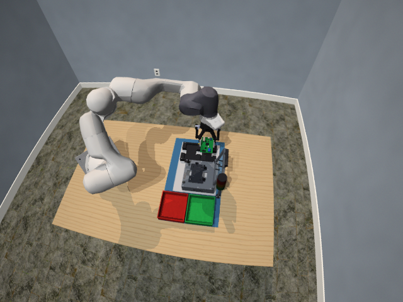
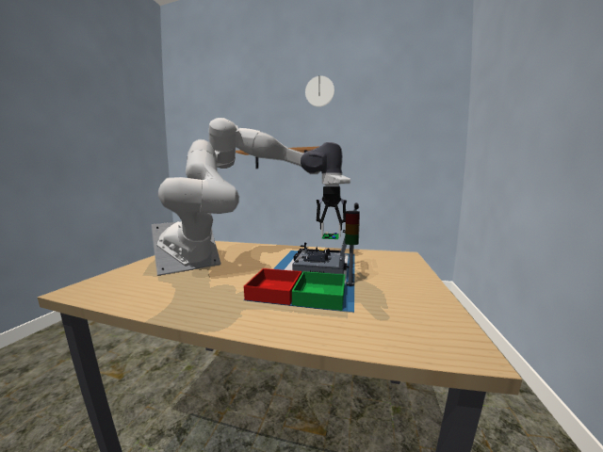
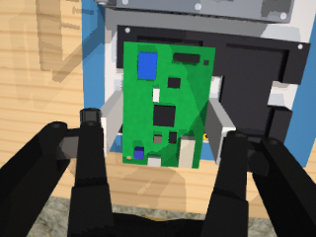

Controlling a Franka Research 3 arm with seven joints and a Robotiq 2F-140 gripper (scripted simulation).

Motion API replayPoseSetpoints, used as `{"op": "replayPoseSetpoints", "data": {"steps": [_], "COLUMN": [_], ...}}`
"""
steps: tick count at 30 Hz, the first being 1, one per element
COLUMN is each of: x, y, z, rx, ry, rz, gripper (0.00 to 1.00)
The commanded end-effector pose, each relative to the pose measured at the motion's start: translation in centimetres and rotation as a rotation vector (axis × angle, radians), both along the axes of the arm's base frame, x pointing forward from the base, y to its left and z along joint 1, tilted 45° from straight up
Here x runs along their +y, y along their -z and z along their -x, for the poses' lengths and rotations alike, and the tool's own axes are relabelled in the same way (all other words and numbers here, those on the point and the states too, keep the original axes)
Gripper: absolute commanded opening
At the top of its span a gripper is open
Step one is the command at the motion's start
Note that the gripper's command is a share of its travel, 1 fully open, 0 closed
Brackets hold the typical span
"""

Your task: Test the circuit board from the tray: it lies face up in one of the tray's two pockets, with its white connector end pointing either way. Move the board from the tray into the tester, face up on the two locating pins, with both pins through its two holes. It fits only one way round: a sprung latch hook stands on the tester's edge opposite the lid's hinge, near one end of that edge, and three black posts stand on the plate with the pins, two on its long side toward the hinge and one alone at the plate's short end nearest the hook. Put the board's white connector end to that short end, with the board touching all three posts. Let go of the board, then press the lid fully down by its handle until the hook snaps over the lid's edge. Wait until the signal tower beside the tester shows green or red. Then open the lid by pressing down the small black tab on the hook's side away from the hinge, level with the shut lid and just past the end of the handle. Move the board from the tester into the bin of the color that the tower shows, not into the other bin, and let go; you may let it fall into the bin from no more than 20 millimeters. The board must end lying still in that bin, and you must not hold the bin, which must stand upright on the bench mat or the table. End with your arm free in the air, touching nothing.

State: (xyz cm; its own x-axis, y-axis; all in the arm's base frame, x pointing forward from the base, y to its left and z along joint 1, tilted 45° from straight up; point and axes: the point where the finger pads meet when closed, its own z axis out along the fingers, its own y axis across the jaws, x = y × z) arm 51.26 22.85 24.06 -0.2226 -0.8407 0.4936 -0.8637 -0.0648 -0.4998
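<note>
My gripper (image 1: 206,140) (image 2: 330,224) (image 3: 164,109) is shut on the green circuit board (image 1: 206,145) (image 2: 330,235) (image 3: 163,109), gripping its two long edges. It holds the board face up and roughly level, well above the black tray (image 1: 189,150) (image 3: 252,64). In the wrist view the board's white connector end is the one nearer the camera. Both tray pockets show empty below. The grey tester (image 1: 196,178) (image 2: 318,264) (image 3: 197,7) stands in front of the tray with its plate uncovered. The signal tower (image 1: 221,181) (image 2: 351,226) stands beside it, with no lamp plainly lit.
The red bin (image 1: 172,206) (image 2: 265,293) and the green bin (image 1: 200,209) (image 2: 317,298) stand side by side at the front of the blue bench mat (image 1: 171,168) (image 3: 90,30). The arm's base is at the table's left.
</note>
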Motion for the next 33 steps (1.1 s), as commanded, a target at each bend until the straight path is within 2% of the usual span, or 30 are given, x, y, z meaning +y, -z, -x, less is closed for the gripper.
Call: {"op": "replayPoseSetpoints", "data": {"steps": [1,33], "x": [0.15,-0.52], "y": [-0.42,-0.77], "z": [0.24,0.64], "rx": [-0.007,-0.011], "ry": [0.008,0.013], "rz": [-0.001,-0.005], "gripper": [0.46,0.46]}}
